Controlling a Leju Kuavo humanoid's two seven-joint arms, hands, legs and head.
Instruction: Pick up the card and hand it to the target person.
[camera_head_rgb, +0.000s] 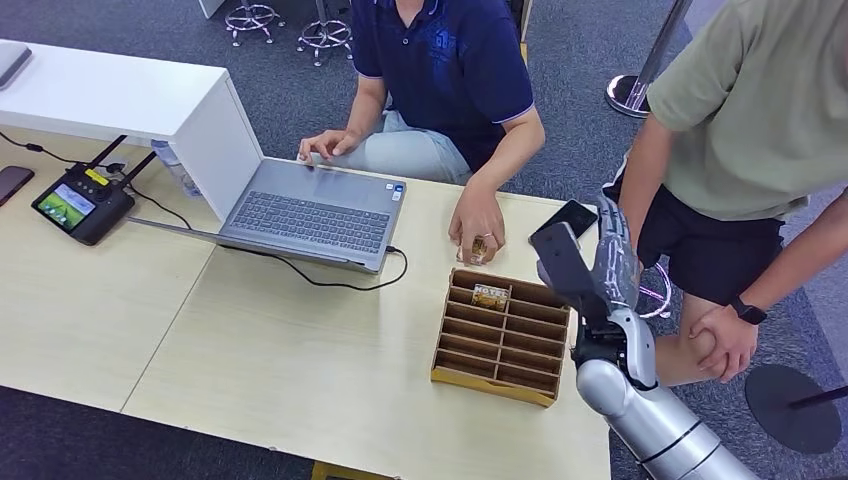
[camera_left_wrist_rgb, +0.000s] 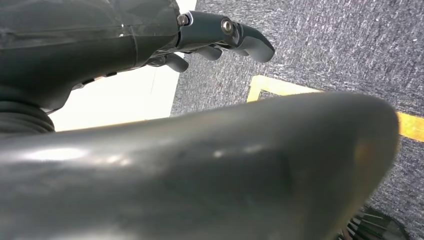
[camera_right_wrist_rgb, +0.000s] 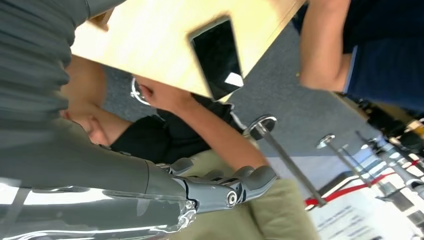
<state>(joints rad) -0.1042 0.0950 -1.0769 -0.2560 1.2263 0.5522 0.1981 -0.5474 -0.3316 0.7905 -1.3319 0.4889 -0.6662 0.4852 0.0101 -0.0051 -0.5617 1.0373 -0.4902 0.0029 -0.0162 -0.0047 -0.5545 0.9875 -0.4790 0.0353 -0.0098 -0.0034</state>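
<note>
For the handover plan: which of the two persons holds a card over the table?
The seated person in the navy shirt; their hand pinches a card beside the box.

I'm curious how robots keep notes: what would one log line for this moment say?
right hand: raised beside box, empty | left hand: hanging, empty | card: in box | step: card not picked up

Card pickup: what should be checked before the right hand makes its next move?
1. Card standing in a slot of the cardboard box: ok.
2. Right hand empty, fingers apart: ok.
3. Right hand over the card: not ok, it is raised beside the box's right end.
4. Approach free: not ok, seated person's hand lies just behind the box.
5. Target person identified: cannot tell.
</note>
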